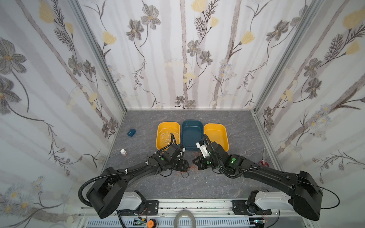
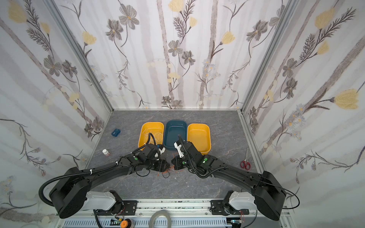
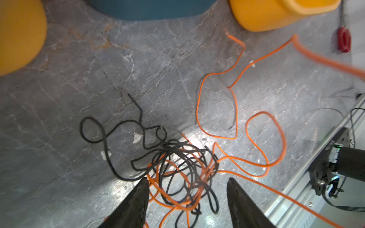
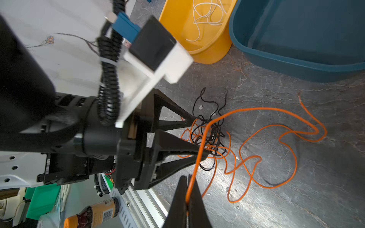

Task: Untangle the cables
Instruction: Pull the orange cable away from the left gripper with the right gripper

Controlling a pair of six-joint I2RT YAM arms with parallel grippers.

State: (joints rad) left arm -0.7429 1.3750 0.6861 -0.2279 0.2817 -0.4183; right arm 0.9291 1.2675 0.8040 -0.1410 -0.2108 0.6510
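A tangle of thin orange and black cables (image 3: 183, 169) lies on the grey table in front of the bins. In both top views this tangle (image 1: 185, 173) sits between the two arms. My left gripper (image 3: 187, 179) is open, one finger on each side of the knot, and grips nothing. My right gripper (image 4: 187, 187) is shut on an orange cable (image 4: 256, 108), which arcs up from the knot into its fingers. From the right wrist view, the left gripper (image 4: 200, 137) straddles the tangle (image 4: 212, 134). White cables (image 4: 207, 17) lie in the left yellow bin (image 1: 160, 128).
A dark blue bin (image 1: 192, 122) and a second yellow bin (image 1: 225, 136) stand in a row behind the tangle. Red-handled scissors (image 1: 263, 163) lie by the right wall. A small bottle (image 1: 123, 152) and a blue block (image 1: 131, 132) are at the left.
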